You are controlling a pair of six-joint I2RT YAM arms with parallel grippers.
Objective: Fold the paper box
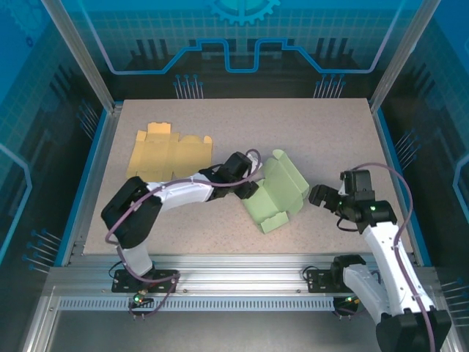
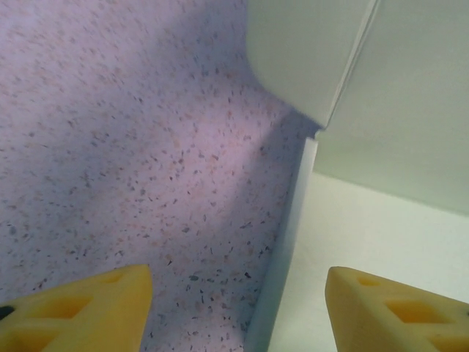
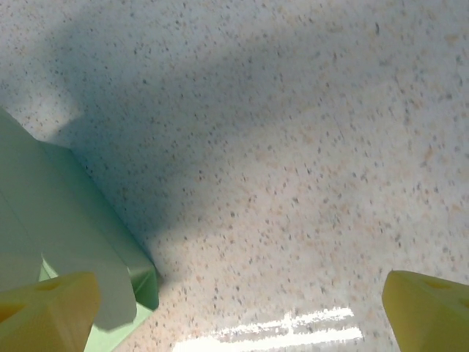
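Speckled beige tabletop (image 1: pixel 322 125) inside a blue-lit enclosure with clear panels, that's what I'm standing in front of.

Starting at the left, a flat yellow box blank (image 1: pixel 168 150) lies unfolded toward the back-left of the table, well clear of both grippers. The left arm (image 1: pixel 176 192) stretches low across the table just in front of that blank, and the left gripper (image 1: pixel 249 188) sits right at the left edge of the green paper box (image 1: pixel 282 192). The box is about mid-table, a bit right of centre. It's partly folded up and lying at a slant, with a rounded flap at its far end.

On the left wrist cam the jaws are spread wide. One yellow fingertip (image 2: pixel 80 312) is over bare table and the other is over a pale green panel of the box (image 2: pixel 381 242), with a raised box edge running up between them. So it straddles that edge without pinching it. Can't tell if either pad actually touches the card.

Over on the right, the right gripper (image 1: pixel 319 196) hangs just beside the box's right side with a small gap. Its wrist cam shows the jaws wide apart too, with one fingertip (image 3: pixel 429 308) above bare table and the other down by a green corner (image 3: pixel 73 213).
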